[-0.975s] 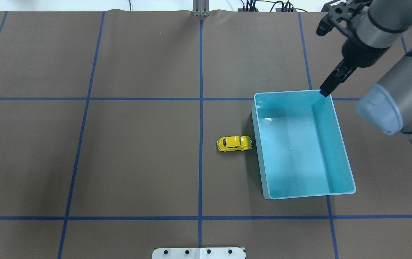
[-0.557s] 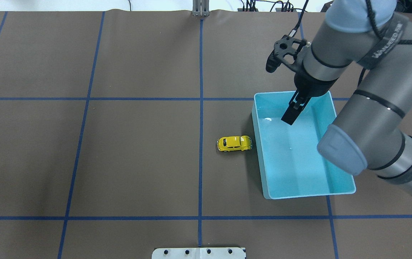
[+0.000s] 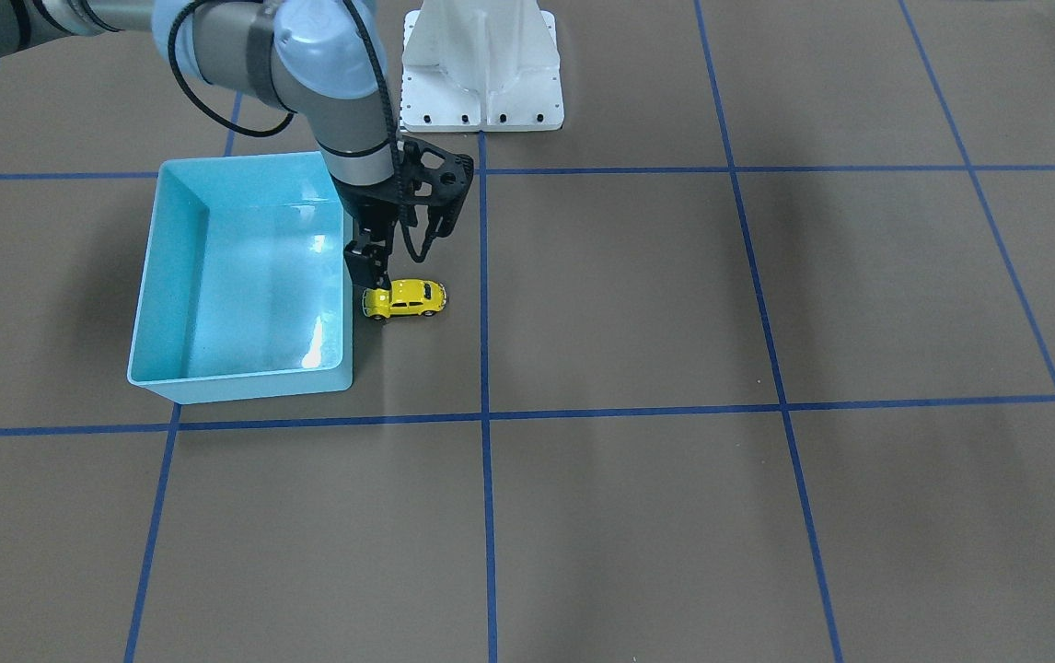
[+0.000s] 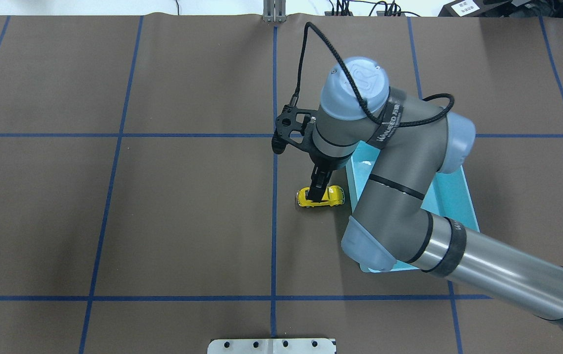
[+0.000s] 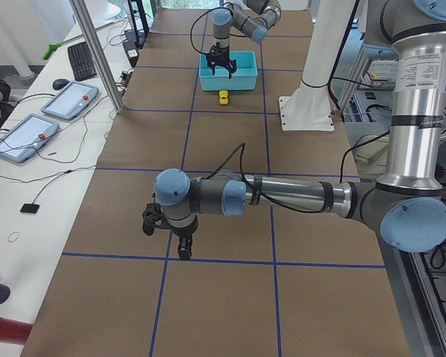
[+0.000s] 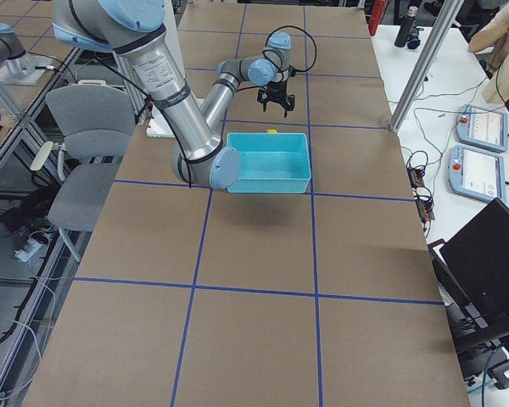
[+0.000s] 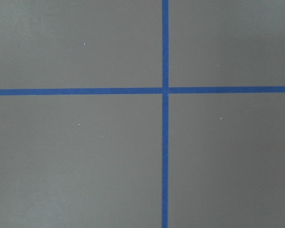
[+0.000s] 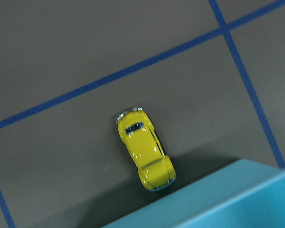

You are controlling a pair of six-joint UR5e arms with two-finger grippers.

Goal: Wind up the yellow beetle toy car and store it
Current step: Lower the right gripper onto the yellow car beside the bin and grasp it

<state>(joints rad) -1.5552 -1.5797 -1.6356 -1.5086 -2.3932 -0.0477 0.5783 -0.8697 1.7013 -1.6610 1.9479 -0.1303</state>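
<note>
Hand on right arm (image 4: 316,195) hangs over yellow beetle toy car (image 4: 334,195), its width I cannot tell.

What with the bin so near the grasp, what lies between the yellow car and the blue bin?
Only a thin strip of shadowed table separates the yellow car and the blue bin, per the right wrist view.

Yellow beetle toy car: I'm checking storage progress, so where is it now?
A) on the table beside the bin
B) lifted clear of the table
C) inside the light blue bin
A: the yellow beetle toy car sits on the table just outside the light blue bin, under the right claw.
</note>
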